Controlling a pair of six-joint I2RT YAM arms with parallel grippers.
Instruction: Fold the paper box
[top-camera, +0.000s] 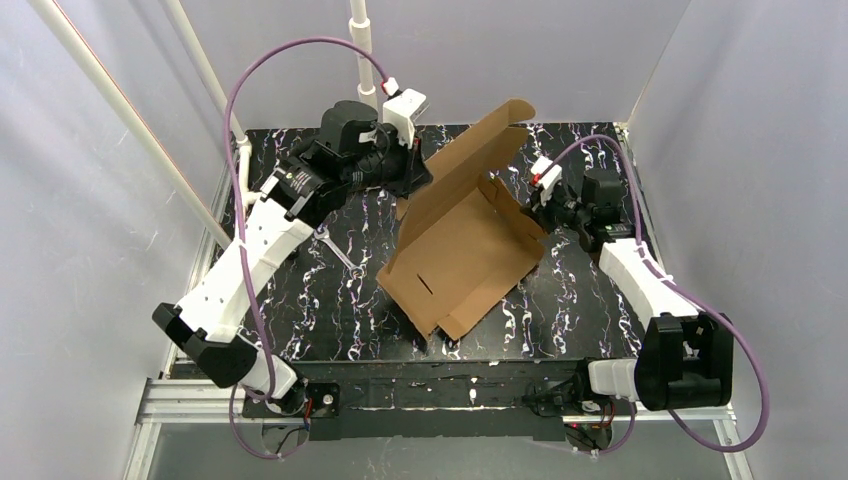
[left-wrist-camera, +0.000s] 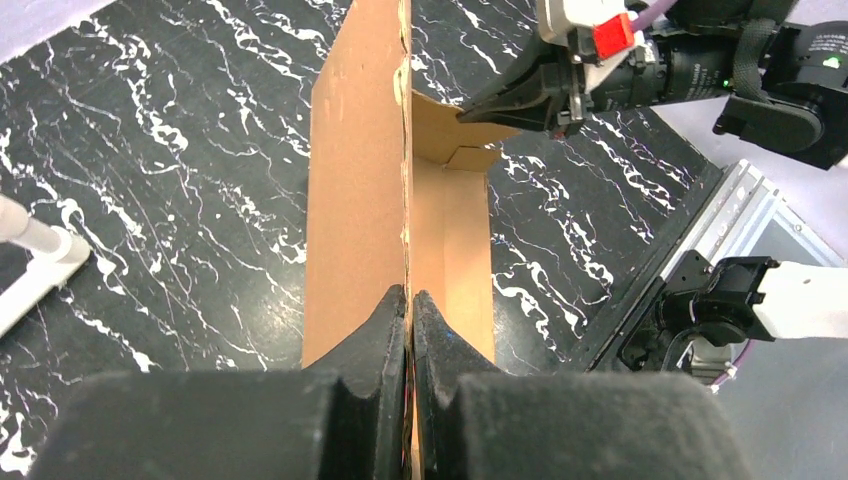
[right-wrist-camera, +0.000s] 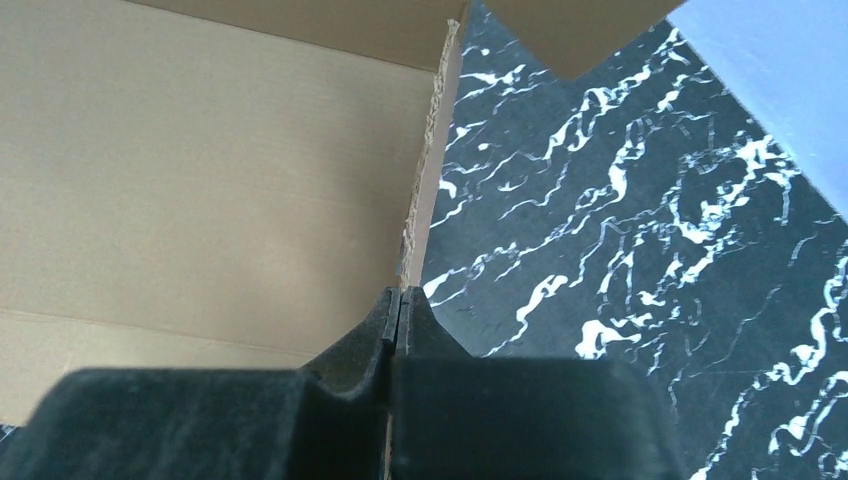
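Left gripper (left-wrist-camera: 410, 312) and right gripper (right-wrist-camera: 398, 302) both pinched tight on the paper box (top-camera: 455, 250) — upright panel edges

In the top view the paper box (top-camera: 462, 250) hides the counter (top-camera: 330, 300) beneath it. At the box's far left edge, the tips of the left hand (top-camera: 422, 182) are too dark and small to make out. At the box's right edge, the right hand (top-camera: 537, 208) is too small to show how much cardboard it pinches. In the left wrist view the box's upright panel runs off the top edge, and its near end vanishes between the fingers (left-wrist-camera: 385, 335). In the right wrist view the box is cut off at the left and top.
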